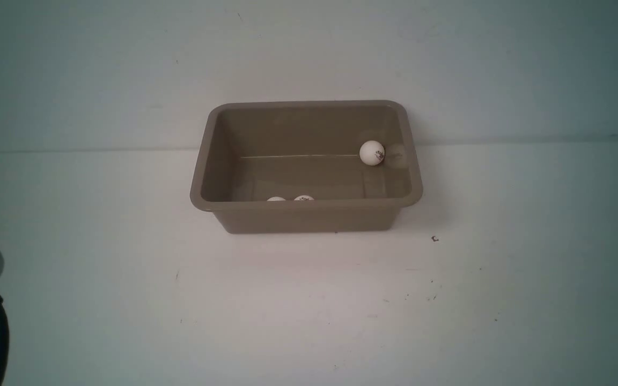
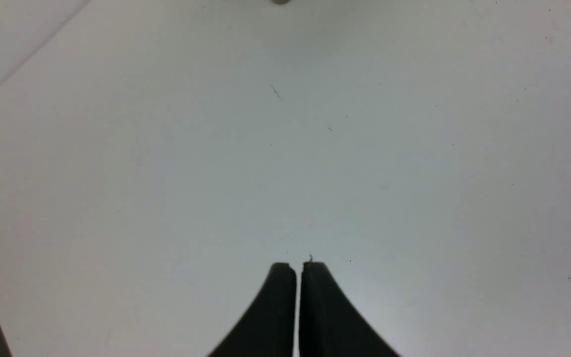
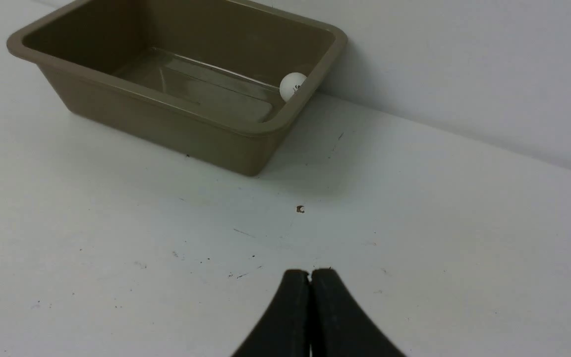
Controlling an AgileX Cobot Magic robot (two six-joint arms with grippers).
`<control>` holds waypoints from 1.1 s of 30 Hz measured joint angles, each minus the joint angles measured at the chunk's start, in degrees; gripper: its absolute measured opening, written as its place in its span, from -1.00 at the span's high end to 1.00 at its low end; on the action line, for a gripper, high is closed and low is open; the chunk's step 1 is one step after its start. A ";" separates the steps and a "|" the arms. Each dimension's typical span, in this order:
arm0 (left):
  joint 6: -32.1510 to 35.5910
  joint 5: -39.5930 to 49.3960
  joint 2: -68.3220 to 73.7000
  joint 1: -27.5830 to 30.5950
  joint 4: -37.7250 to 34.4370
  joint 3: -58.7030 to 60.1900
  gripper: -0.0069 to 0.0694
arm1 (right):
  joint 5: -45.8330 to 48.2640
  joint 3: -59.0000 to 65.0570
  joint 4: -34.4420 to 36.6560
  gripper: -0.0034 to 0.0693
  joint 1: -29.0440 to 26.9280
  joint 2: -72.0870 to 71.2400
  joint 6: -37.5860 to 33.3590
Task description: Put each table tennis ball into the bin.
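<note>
Both grippers are closed tight and hold nothing: the left gripper [image 2: 299, 265] hangs over bare white table [image 2: 166, 173], and the right gripper [image 3: 310, 272] hovers above the speckled tabletop on the bin's right, well apart from it. All three table tennis balls lie inside the taupe bin [image 1: 309, 215], which stands close to the white back wall [image 1: 309, 53]: one ball [image 1: 372, 153] sits in the far right corner, while two balls [image 1: 289, 198] peek side by side over the near rim. A small dark fleck [image 1: 435, 238] lies on the table near the bin's right front corner, and nothing stands between either gripper and the bin.
</note>
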 joint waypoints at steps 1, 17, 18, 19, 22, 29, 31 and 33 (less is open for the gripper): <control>0.00 0.00 0.00 0.00 0.00 0.00 0.83 | 0.00 0.00 0.00 0.95 0.00 0.00 0.00; -0.05 0.00 0.00 0.00 0.00 0.00 0.83 | 0.41 0.36 4.47 0.95 -24.05 -11.00 1.84; -0.05 0.00 0.00 0.00 0.00 0.00 0.83 | 0.51 0.42 4.81 0.95 -25.66 -12.43 1.89; -0.05 0.00 0.00 0.00 0.00 0.00 0.83 | 0.51 0.49 4.96 0.95 -26.78 -13.54 1.89; -0.05 0.00 0.00 0.00 0.00 0.00 0.83 | 0.46 1.13 5.00 0.95 -28.40 -15.15 1.89; -0.05 0.00 0.00 0.00 0.00 0.00 0.83 | -4.10 14.20 5.00 0.95 -31.72 -22.96 2.01; -0.05 0.00 0.00 0.00 0.00 0.00 0.83 | -9.06 20.09 4.71 0.95 -32.14 -24.48 2.05; -0.05 0.00 0.00 0.00 0.00 0.00 0.83 | -14.24 23.97 4.49 0.95 -32.41 -25.78 2.05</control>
